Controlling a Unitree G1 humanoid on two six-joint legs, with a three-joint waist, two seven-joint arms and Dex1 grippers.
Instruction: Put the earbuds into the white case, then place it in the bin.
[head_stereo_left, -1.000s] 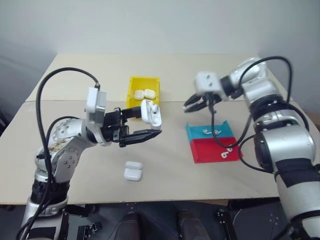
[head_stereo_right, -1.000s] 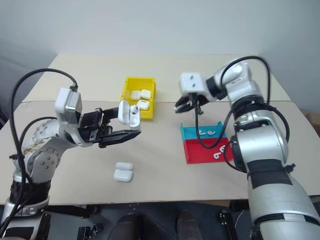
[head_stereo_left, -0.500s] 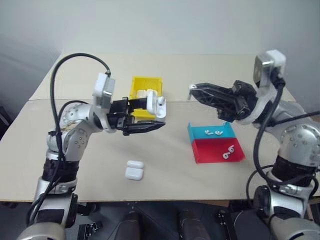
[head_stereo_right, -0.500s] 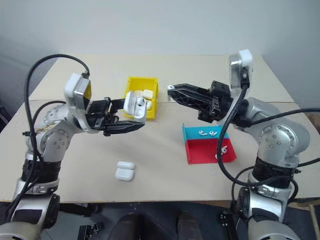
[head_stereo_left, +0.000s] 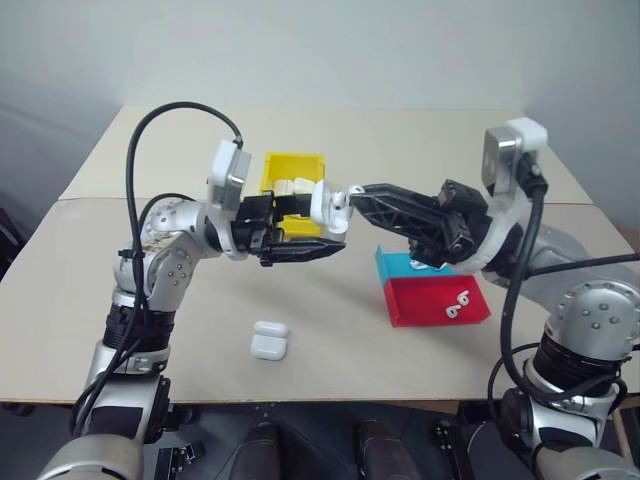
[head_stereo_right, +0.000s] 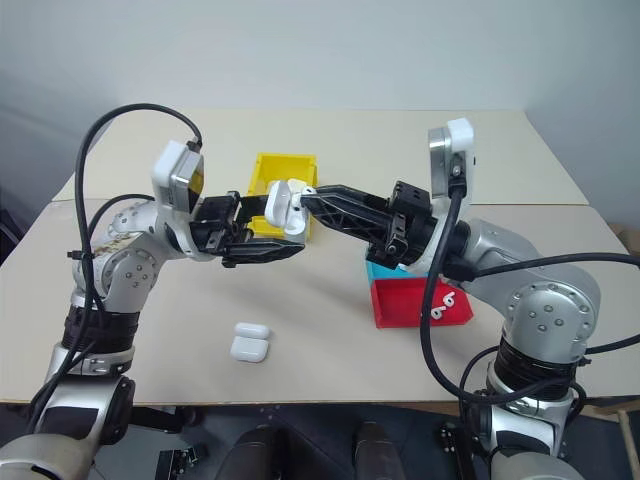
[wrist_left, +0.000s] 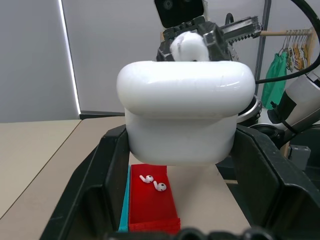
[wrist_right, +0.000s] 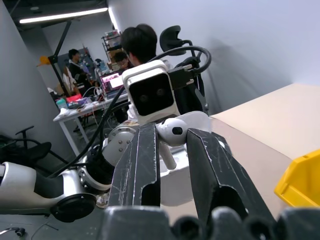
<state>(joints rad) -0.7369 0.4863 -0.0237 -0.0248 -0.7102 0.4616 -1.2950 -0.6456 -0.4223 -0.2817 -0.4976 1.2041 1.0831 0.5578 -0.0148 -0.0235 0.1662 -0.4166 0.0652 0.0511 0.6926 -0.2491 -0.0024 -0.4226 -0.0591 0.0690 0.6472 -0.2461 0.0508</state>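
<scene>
Pinching the tiny, slick earbud (wrist_right: 172, 132) by its head just above the white case (wrist_left: 182, 112), your right tool (wrist_right: 170, 150) needs gentle pressure while your left tool (wrist_left: 182, 190) clamps the case's glossy sides.
</scene>
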